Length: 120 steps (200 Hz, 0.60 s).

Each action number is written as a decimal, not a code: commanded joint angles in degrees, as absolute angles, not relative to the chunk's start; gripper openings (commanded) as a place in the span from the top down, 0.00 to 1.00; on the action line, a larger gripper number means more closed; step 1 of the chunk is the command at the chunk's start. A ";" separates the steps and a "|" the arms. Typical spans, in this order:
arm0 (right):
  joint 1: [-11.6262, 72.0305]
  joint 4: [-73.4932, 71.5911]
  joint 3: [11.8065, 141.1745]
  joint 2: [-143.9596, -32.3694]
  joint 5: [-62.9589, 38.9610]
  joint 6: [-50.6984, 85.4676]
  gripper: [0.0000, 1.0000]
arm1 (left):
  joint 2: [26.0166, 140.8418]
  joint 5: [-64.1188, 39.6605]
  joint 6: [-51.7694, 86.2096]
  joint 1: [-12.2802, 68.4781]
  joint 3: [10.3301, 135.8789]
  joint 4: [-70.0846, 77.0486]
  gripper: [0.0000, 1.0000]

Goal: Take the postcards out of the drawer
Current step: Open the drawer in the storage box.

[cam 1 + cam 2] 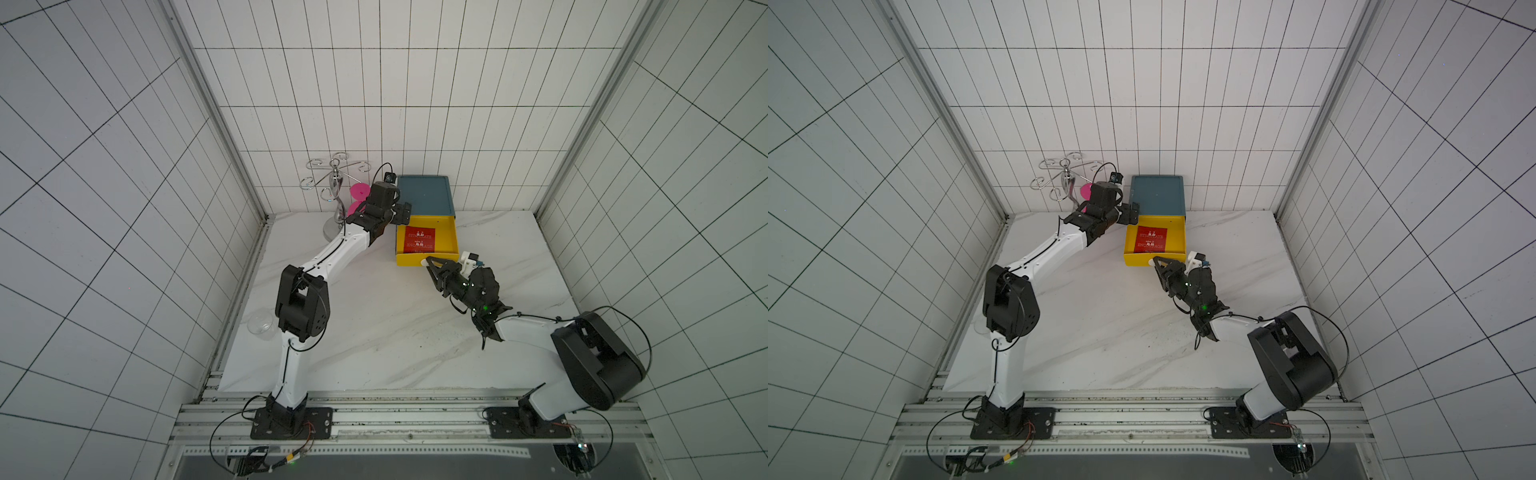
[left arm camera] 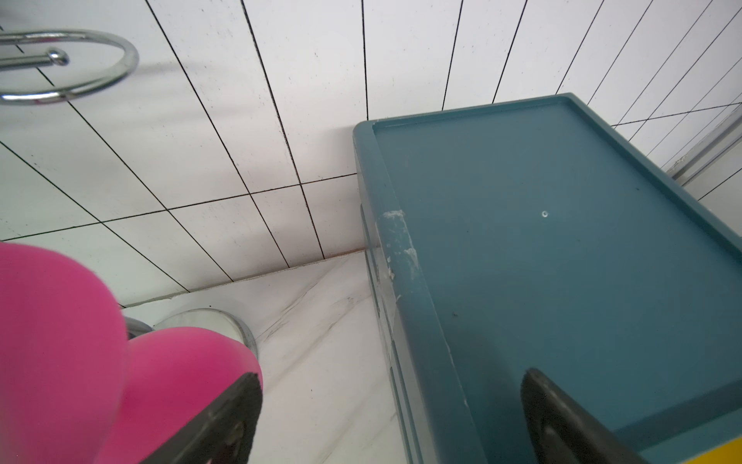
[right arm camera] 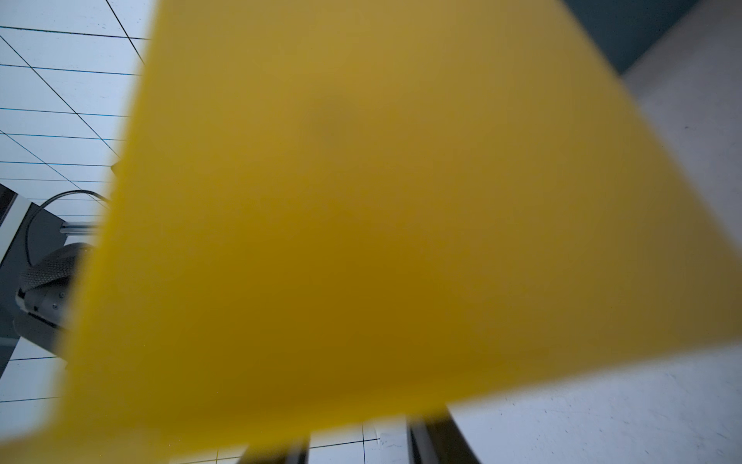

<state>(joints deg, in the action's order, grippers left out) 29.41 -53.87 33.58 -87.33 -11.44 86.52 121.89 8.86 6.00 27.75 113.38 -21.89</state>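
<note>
Looking down in both top views, the yellow drawer (image 1: 409, 260) stood pulled well out of the teal cabinet (image 1: 424, 195), which sat against the back edge of the marble tabletop (image 1: 374, 340), so the opening step appeared done. The postcards (image 1: 419, 239) lay flat inside the drawer on its floor, red with white print. Only the top face showed, so how many were stacked could not be told. None lay out on the tabletop, so the whole removal seemed left to do. The right gripper (image 1: 430, 263) sat at the drawer's front wall by its white knob (image 1: 424, 262). Whether its jaws pinched the knob could not be told. The left gripper (image 1: 403, 212) hung at the cabinet's front corner, beside the drawer's back end and not over the cards. In the left wrist view its two fingers (image 2: 219, 422) stood spread wide, one to each side of the cabinet's edge, holding nothing. A pink object (image 2: 60, 341) and a chrome rack (image 2: 80, 60) showed off to one side. In the right wrist view the blurred yellow drawer front (image 3: 361, 241) filled nearly everything. The cards did not show there, and the jaws could not be read.
</note>
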 commanded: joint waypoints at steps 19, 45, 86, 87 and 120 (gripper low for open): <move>30.30 -53.77 31.48 -86.31 -11.78 90.06 0.67 | 121.40 8.04 6.51 27.60 111.78 -25.40 0.01; 30.32 -54.53 31.16 -86.65 -11.76 90.43 0.66 | 121.00 7.57 7.11 27.50 111.80 -25.31 0.01; 30.32 -54.24 31.18 -86.33 -11.86 90.02 0.59 | 119.42 6.31 7.97 27.42 111.80 -25.23 0.01; 30.32 -54.19 31.19 -86.32 -11.86 89.97 0.58 | 119.39 6.27 7.99 27.42 111.84 -25.22 0.01; 30.32 -50.65 32.04 -84.53 -12.35 87.87 0.52 | 117.36 5.63 8.34 27.33 111.71 -25.19 0.01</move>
<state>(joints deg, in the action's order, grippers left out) 29.65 -53.60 32.62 -86.96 -11.53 86.52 120.73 7.01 8.10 27.53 112.57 -23.24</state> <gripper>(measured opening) 0.467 0.991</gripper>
